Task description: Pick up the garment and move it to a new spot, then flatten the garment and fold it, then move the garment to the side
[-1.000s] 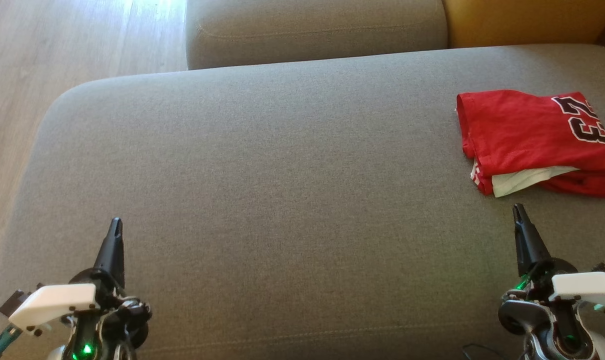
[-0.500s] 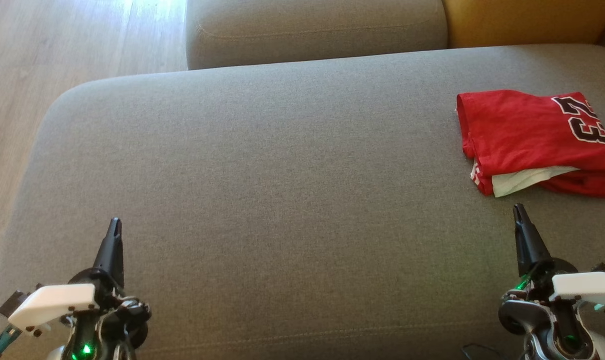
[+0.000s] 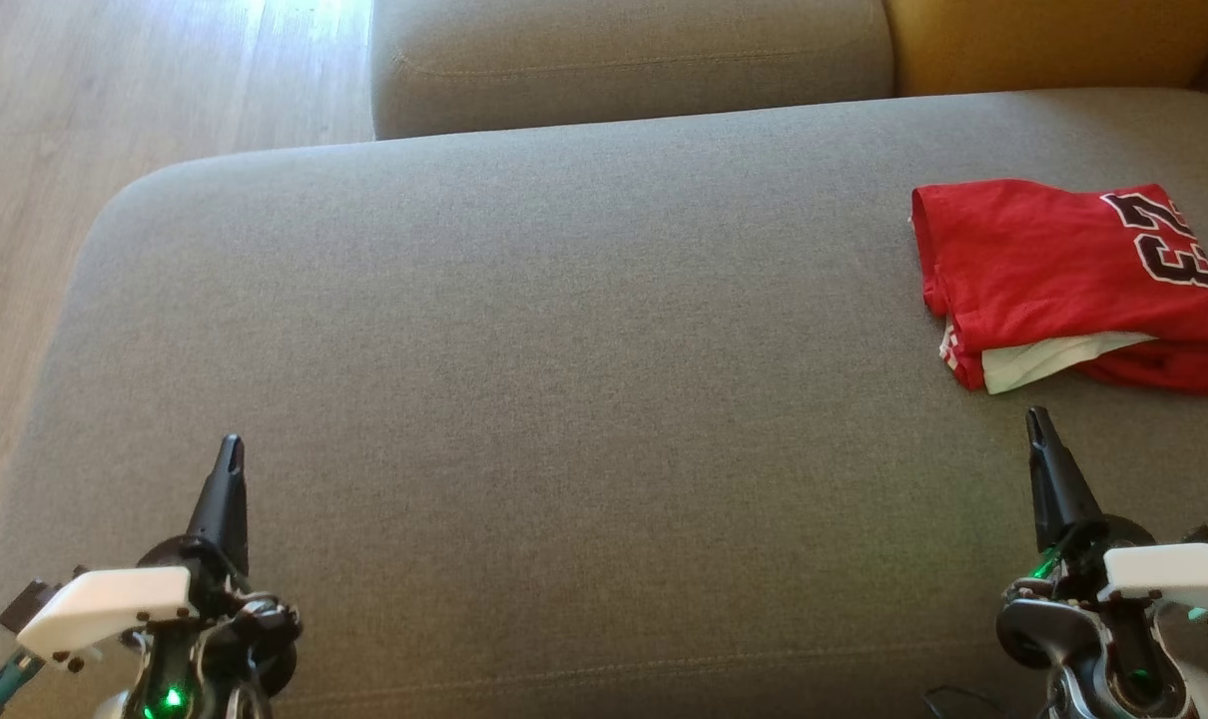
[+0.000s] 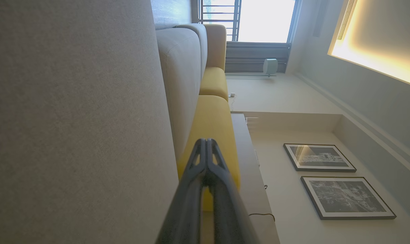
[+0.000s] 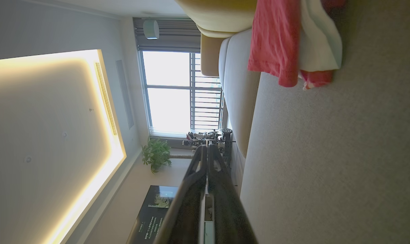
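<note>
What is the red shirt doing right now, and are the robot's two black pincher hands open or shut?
Red cloth jersey with black numbers: folded, lying on the cushion's right side, a white layer peeking out at its near edge.
Left gripper, two long dark fingers: shut, empty.
Right gripper, two long dark fingers: shut, empty, near the jersey but not touching it.
Grey fabric sofa cushion: flat, carrying the jersey.

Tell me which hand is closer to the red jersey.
Right. The right hand sits just short of the red jersey, not touching; the left hand is far across the sofa seat.
</note>
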You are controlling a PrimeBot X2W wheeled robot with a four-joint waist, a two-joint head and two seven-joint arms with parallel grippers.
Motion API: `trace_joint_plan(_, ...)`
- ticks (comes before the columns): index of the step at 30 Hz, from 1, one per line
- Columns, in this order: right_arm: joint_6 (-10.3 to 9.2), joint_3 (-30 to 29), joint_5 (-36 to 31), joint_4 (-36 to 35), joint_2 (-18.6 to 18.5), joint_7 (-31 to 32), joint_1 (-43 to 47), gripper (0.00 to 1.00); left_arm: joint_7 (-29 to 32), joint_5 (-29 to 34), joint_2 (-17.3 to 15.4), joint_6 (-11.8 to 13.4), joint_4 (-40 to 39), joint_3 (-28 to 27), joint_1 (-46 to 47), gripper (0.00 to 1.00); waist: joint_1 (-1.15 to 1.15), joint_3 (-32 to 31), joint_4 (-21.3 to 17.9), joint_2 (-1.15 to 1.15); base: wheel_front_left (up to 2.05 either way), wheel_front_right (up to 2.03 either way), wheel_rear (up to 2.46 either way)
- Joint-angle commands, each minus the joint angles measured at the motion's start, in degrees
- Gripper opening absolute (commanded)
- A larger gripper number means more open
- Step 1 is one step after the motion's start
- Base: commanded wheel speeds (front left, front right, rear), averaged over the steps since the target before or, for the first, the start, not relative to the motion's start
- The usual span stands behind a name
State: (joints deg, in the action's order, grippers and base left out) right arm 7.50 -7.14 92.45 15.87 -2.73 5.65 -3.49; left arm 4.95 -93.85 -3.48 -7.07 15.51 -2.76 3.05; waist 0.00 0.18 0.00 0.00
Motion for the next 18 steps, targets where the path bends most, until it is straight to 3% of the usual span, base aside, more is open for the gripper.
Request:
trace_joint_plan(1, -0.01, 1.08, 0.10, -1.87, -0.51, 0.46, -2.65, 0.00, 0.30, 0.40, -0.52, -0.42, -1.53, -2.21, 3.00, 0.00, 0.00, 0.00, 0.00, 0.00, 0.00, 0.00, 0.00)
trace_joint_plan(18, -0.01, 0.96, 0.01, -1.87, -0.43, 0.55, -2.66, 0.00, 0.53, 0.64, -0.32, -0.42, -1.52, -2.50, 3.03, 0.00, 0.00, 0.00, 0.00, 0.00, 0.00, 0.00, 0.00)
